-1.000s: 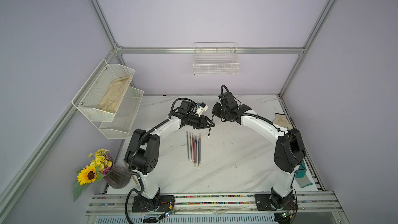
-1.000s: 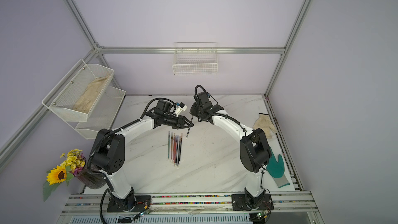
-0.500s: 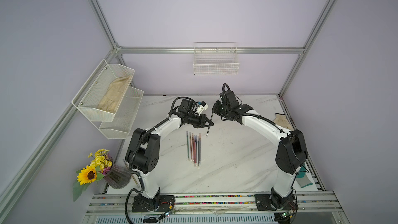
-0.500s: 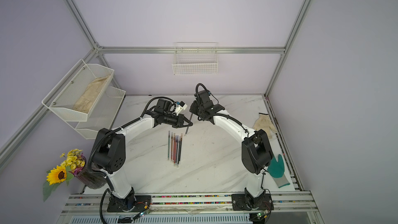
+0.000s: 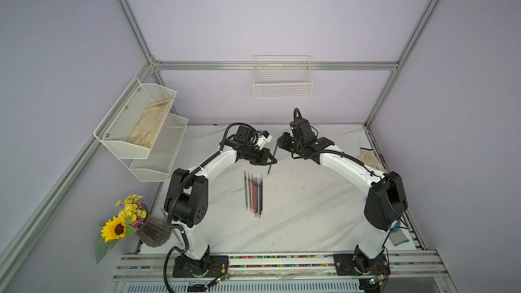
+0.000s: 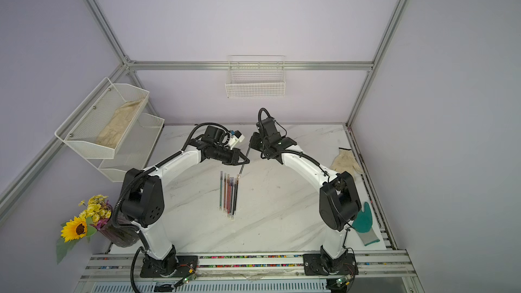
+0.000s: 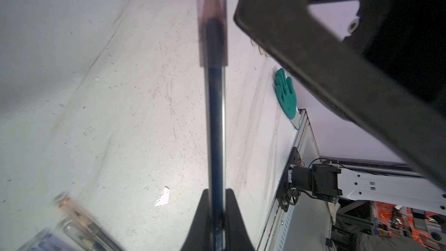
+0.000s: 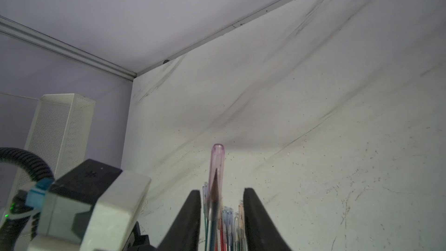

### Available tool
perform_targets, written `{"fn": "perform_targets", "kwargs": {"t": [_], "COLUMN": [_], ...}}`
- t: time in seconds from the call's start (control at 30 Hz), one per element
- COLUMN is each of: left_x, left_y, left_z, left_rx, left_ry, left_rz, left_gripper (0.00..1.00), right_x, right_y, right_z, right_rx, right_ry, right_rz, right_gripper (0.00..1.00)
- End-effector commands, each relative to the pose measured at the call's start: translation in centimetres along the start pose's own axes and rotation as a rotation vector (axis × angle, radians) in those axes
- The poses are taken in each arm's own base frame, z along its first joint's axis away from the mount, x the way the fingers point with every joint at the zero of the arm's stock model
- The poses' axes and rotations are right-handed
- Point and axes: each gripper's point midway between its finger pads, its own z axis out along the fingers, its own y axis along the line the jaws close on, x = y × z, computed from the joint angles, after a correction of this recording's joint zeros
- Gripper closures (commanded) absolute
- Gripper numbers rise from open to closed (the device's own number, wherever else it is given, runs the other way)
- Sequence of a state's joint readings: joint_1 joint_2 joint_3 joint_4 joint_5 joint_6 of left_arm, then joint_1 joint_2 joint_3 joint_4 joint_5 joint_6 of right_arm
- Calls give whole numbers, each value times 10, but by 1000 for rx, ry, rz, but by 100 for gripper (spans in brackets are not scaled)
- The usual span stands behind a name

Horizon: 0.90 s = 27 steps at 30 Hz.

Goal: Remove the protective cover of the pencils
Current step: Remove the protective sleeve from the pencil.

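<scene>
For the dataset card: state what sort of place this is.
Probably a lab robot cell: an aluminium frame boxes in a marble table, and a left arm and right arm stand on a rail at its edge.

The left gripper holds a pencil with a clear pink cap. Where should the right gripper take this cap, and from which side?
Take the clear pink cap across its round sides, near mid-length. Come square to the black pencil, from where the right gripper stands open. The left gripper clamps the shaft, so pulling along its axis should probably free the cap.
</scene>
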State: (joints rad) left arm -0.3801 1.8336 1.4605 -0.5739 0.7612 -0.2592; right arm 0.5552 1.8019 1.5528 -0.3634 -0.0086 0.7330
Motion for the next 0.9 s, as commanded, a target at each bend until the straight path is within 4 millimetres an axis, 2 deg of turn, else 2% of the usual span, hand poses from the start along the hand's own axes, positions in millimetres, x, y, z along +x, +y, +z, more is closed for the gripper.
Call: {"fn": "perform_targets", "kwargs": {"t": [0.0,0.03,0.07,0.2,0.37,0.4,0.47,0.6,0.87], "left_x": [-19,-18,-18,-16,-15,-15,-15,-12,-6], "left_y": [-4,-2,0,6,4,5,7,9,10], "left_z": [-13,-13,-13,-15,-16,-17,-19,-20,-17], "left_rx": [-59,-69,-77,-126,-128,-134,-160,-217,-313], "left_ry": [-26,-23,-20,-9,2,5,8,23,57], "left_rz": [95,97,98,111,128,131,144,178,238], "left_gripper": [100,100,100,100,100,100,100,100,100], "right_x": [-12,-14,-17,-28,-35,-35,-32,-22,-4], "right_y": [12,13,14,8,-4,-6,-9,-13,-14], "right_z": [-16,-19,-22,-38,-59,-62,-65,-64,-49], "right_rx": [-69,-76,-83,-81,-71,-67,-62,-84,-160], "right_ry": [-27,-32,-40,-72,-103,-109,-108,-86,-10], "right_rz": [-47,-52,-57,-66,-86,-95,-115,-128,-115], "right_gripper": [54,49,47,46,45,39,39,39,39]}}
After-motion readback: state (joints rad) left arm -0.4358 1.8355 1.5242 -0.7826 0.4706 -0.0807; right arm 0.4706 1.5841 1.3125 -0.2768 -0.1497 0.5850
